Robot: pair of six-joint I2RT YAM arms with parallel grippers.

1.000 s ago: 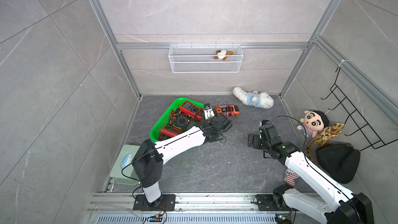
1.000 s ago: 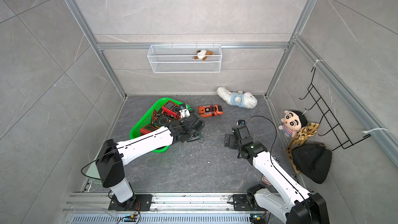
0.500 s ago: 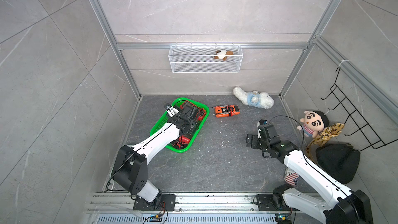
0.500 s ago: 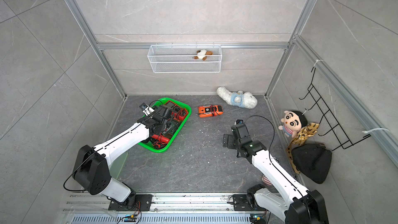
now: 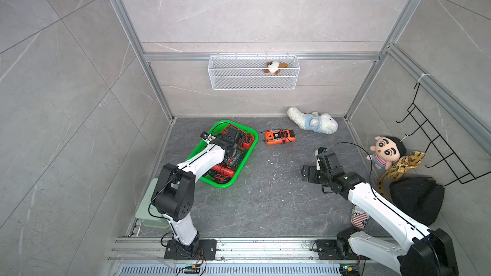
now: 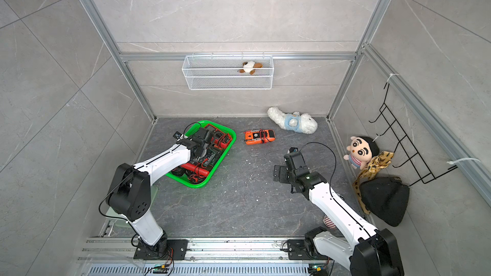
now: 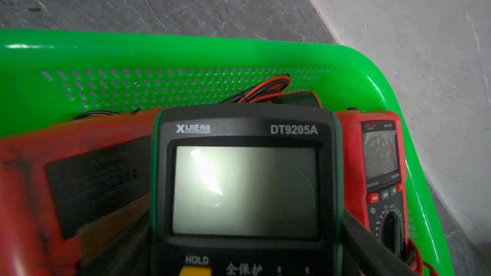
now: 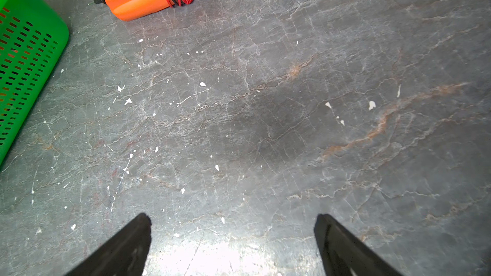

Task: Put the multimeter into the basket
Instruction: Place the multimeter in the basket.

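**A:** How is the left arm posed?

**B:** The left arm (image 5: 204, 159) rises from the near rail and bends at its black joint. Its white forearm runs out over the basket (image 5: 248, 156), which sits at the far left of the counter (image 8: 265, 128). The left jaws are set fairly wide but are clamped on the multimeter (image 7: 244, 189), with a dark finger (image 7: 372, 245) against each long side.

**A:** And the other one?

**B:** The right arm (image 5: 372, 200) leans forward toward the middle. The right jaws are spread wide with nothing between them, and both fingers (image 8: 127, 245) hang above bare counter.

**A:** What does the multimeter look like?

**B:** It has a black body with a dark green rim and a large pale grey screen that catches a glare. "DT9205A" is printed above the screen, and "HOLD" sits below it over a yellow button. It is face up.

**A:** Where exactly is it?

**B:** It is inside the basket's outline, with its top end toward the perforated green wall. It overlaps a red multimeter (image 7: 380, 160) on one side and another red casing on the other. I cannot tell whether it rests on them or is held just above. Red and black leads (image 7: 265, 88) are coiled behind it.

**A:** Is anything outside the basket?

**B:** An orange multimeter (image 5: 279, 137) wrapped in its leads lies on the counter just beside the basket.
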